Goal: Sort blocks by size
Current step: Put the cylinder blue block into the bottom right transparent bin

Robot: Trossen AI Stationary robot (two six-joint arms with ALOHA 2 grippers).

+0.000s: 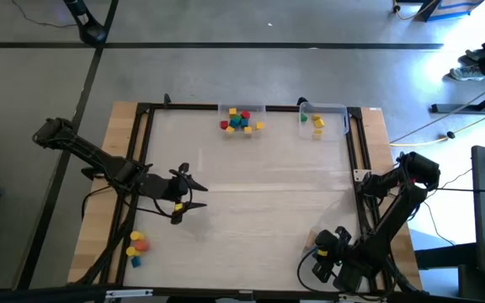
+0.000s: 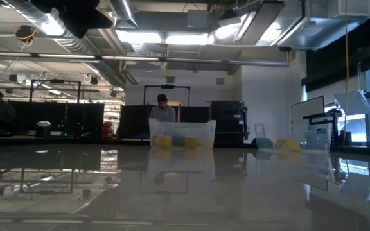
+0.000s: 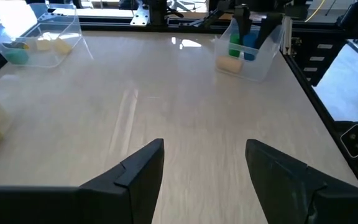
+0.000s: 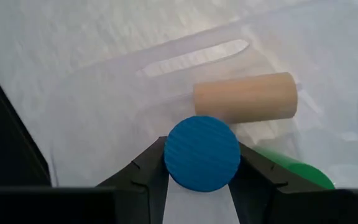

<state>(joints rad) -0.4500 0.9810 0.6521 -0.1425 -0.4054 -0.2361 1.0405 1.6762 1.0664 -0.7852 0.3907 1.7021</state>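
My right gripper (image 4: 201,149) stands at the table's near right corner, shut on a blue cylinder block (image 4: 202,124). It hangs over a clear tray (image 3: 263,62) in which a tan cylinder (image 4: 246,98) lies on its side next to a green block (image 4: 304,175). My left gripper (image 3: 204,168) waits open over the table's left middle (image 1: 183,192) with nothing between its fingers. More blocks lie in a far middle tray (image 1: 241,120), a far right tray (image 1: 320,124) and at the near left (image 1: 136,245). My right gripper pinches the blue cylinder by its curved side (image 4: 168,158) between its two fingers, the round end face turned up toward the wrist. The fingers slant steeply down into the near right tray. Whether the cylinder touches the tray's floor cannot be told.
A black frame (image 1: 146,151) runs around the pale table top. The wide middle of the table (image 1: 259,194) lies between the trays. A person (image 2: 163,109) stands in the room beyond the far edge.
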